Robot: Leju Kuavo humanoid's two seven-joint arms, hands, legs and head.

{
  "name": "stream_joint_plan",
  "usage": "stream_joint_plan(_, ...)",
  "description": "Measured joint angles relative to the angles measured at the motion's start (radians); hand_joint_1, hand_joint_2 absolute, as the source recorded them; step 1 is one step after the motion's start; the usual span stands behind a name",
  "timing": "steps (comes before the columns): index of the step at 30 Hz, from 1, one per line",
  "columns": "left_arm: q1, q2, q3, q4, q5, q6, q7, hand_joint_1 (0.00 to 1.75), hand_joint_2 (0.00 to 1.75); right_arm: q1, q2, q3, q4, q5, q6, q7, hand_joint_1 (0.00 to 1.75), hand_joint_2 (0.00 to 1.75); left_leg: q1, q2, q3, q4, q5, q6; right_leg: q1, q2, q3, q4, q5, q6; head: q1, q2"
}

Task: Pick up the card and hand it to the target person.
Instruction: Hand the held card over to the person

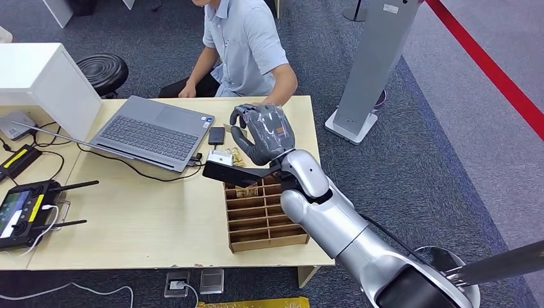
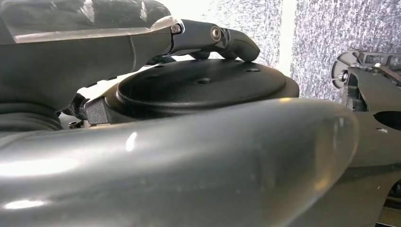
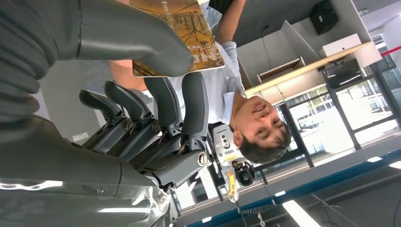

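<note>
Pinching the card (image 3: 182, 35) between its thick thumb and dark fingers (image 3: 196, 101), my right hand (image 1: 263, 133) hung over the far edge of the pale wooden table (image 1: 141, 218), just short of the seated person (image 1: 247, 45) in a light blue shirt. Nearer me than the hand stood a slotted wooden organizer (image 1: 263, 215); an open grey laptop (image 1: 154, 131) lay beside it. Grey speckled carpet covered the floor (image 1: 423, 147). My left hand (image 2: 142, 42) hung by dark machine parts; I couldn't tell how its fingers lay.

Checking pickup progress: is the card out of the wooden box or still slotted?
Out. The right hand pinches the card between thumb and fingers.
</note>
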Motion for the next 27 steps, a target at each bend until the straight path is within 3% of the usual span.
stream_joint_plan(8,-0.003,-0.004,-0.011,0.0,-0.006,0.0,0.01,0.0,0.0,-0.02,0.025,0.01,0.055,0.024,-0.018,0.004,1.75,1.75,0.0,0.0,0.0,0.0,0.0,0.0,0.0,0.0,0.0,0.0,0.0,0.0,0.001,0.0)
stream_joint_plan(10,-0.003,-0.006,-0.012,0.0,-0.006,0.0,0.009,0.0,0.0,-0.025,0.029,0.013,0.07,0.032,-0.023,0.005,1.61,1.75,0.0,0.0,0.0,0.0,0.0,0.0,0.0,0.0,0.0,0.0,0.0,0.0,0.0,0.0)
stream_joint_plan(14,-0.003,-0.008,-0.012,0.0,-0.005,0.006,0.008,0.0,0.0,-0.031,0.038,0.015,0.096,0.033,-0.022,0.01,0.1,1.75,0.0,0.0,0.0,0.0,0.0,0.0,0.0,0.0,0.0,0.0,0.0,0.0,0.0,0.0)
stream_joint_plan(15,-0.003,-0.009,-0.012,0.0,-0.004,0.009,0.006,0.0,0.0,-0.033,0.039,0.015,0.103,0.031,-0.017,0.014,0.0,1.75,0.0,0.0,0.0,0.0,0.0,0.0,0.0,0.0,0.0,0.0,0.0,0.0,0.0,0.0)
stream_joint_plan(20,-0.003,-0.014,-0.012,0.001,0.006,0.028,0.0,0.0,0.0,-0.033,0.043,0.01,0.122,-0.064,0.046,-0.001,0.0,1.75,0.0,0.0,0.0,0.0,0.0,0.0,0.0,0.0,0.0,0.0,0.0,0.0,0.001,0.0)
stream_joint_plan(24,-0.003,-0.019,-0.012,0.001,0.01,0.048,0.002,0.0,0.0,-0.013,0.033,-0.01,0.095,-0.3,0.217,-0.021,0.0,1.75,0.0,0.0,0.0,0.0,0.0,0.0,0.0,0.0,-0.001,0.0,0.0,0.0,0.0,0.0)
stream_joint_plan(27,-0.004,-0.021,-0.012,0.001,0.024,0.056,0.002,0.0,0.0,0.03,-0.006,-0.018,0.021,-0.463,0.322,-0.005,0.0,1.75,0.0,0.0,0.0,0.0,0.0,0.0,0.0,0.0,-0.001,-0.001,0.0,0.0,0.0,0.0)
